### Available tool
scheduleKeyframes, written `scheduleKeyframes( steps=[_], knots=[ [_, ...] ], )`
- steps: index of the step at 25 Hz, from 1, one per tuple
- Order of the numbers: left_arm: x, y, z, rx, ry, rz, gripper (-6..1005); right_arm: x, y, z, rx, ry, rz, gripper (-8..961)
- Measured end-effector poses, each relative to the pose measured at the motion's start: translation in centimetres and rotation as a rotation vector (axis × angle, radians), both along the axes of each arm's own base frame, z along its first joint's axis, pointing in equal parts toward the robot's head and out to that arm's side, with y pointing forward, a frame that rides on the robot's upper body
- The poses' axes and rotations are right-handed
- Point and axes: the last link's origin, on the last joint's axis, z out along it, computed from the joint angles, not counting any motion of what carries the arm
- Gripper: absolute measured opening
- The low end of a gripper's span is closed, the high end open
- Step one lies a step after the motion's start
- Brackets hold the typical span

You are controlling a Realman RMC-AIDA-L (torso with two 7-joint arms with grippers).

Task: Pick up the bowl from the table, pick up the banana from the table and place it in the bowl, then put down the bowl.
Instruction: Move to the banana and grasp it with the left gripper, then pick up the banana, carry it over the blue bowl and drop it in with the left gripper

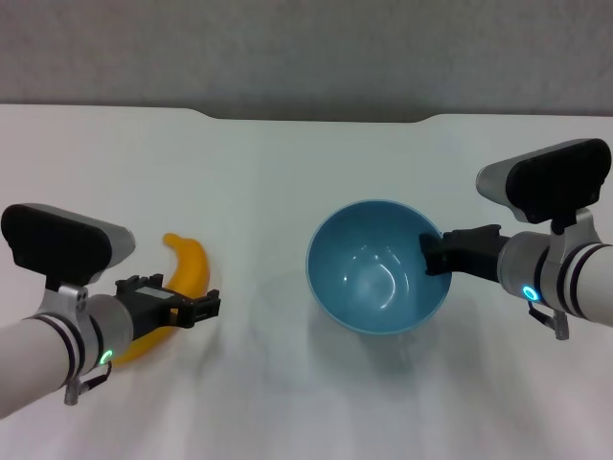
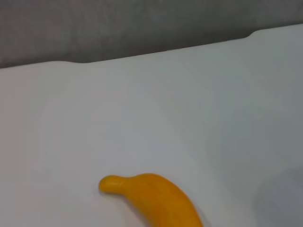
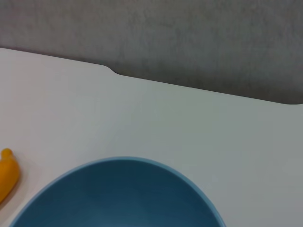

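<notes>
The banana (image 1: 182,287) lies on the table (image 1: 287,163), well left of the bowl (image 1: 378,268).

Lab-like setup: bare white table (image 1: 287,172), grey wall (image 1: 306,48)

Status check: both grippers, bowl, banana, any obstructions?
Right gripper clamped on the bowl rim. Left gripper at the banana, which lies on the table, not in bowl. Nothing between them.
</notes>
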Motion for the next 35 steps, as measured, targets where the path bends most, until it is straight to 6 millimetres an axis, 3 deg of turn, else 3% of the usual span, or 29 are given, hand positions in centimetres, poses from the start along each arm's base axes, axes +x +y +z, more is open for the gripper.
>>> scheduleKeyframes(
  steps=[12,23,35],
  knots=[
    [-1.7,0.6,-0.5,-0.023,0.036,0.05,907,-0.6,-0.1,-0.2,-0.008,-0.002,0.023,35],
    [-1.8,0.6,-0.7,-0.04,0.04,0.059,908,-0.3,-0.3,-0.2,-0.006,-0.002,0.017,36],
    [-1.2,0.7,0.7,0.01,-0.003,0.057,582,0.1,-0.4,-0.2,-0.008,-0.002,0.004,37]
  ],
)
